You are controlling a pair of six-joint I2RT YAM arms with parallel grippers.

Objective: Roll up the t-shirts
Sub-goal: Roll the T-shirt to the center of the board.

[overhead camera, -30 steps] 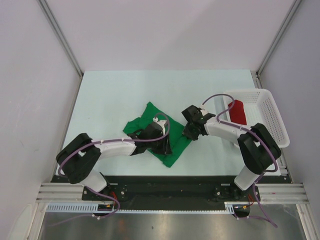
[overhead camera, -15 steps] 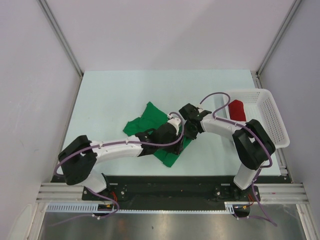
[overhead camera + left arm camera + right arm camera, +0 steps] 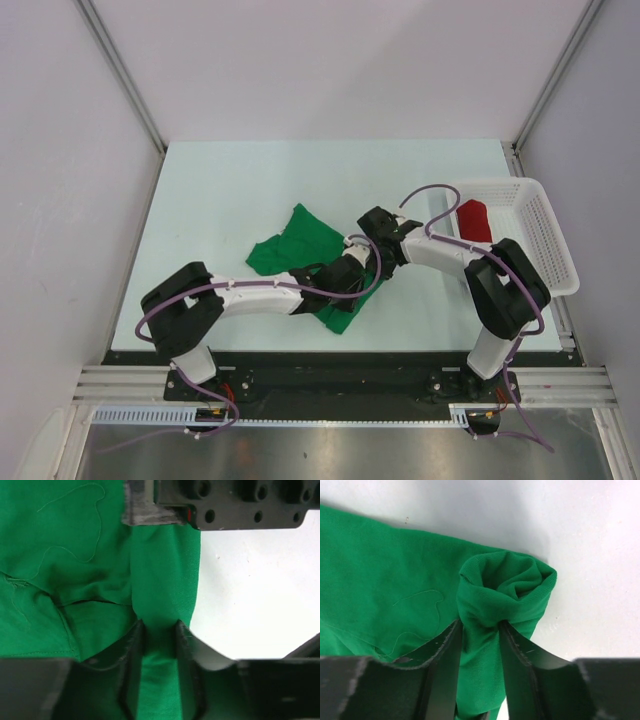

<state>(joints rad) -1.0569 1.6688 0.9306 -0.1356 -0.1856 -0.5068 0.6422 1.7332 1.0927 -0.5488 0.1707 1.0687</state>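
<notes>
The green t-shirt (image 3: 300,240) lies crumpled at the middle of the table. My left gripper (image 3: 352,280) is closing on a fold of the green t-shirt (image 3: 75,555) near its right edge; the cloth is between the fingers (image 3: 132,650). My right gripper (image 3: 385,262) is partly open around a bunched, rolled lump of the green t-shirt (image 3: 505,587), right beside the left gripper. The right gripper's black body shows at the top of the left wrist view. The red rolled t-shirt (image 3: 473,220) lies in the white basket (image 3: 545,240). No neck label shows.
The white mesh basket stands at the right edge of the table, close behind my right arm. Bare white table (image 3: 250,180) lies behind and to the left of the green t-shirt. Metal frame posts (image 3: 125,80) flank the table.
My left gripper has moved right along the green t-shirt to meet the right gripper. The shirt's right part has bunched up and narrowed. The right gripper shifted slightly left.
</notes>
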